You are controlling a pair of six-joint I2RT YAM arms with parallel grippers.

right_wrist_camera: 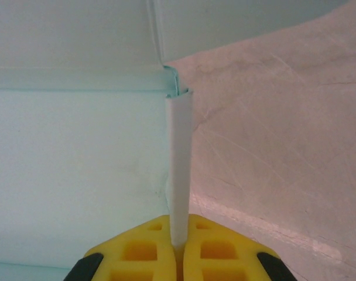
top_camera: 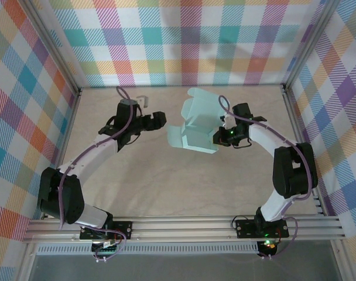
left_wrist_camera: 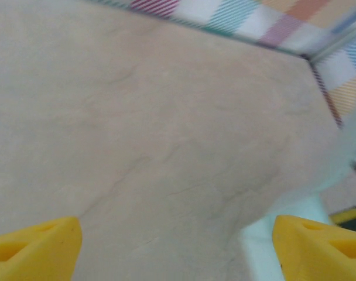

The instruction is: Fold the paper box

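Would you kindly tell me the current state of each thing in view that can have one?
paper box: partly folded, flaps standing up, not closed.
left gripper: open, holding nothing.
right gripper: shut on a thin edge of the paper box.

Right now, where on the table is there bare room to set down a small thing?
The widest bare patch is the near table, between the front rail and the paper box. It is crowded mid-back, where the left end effector and right end effector flank that box.
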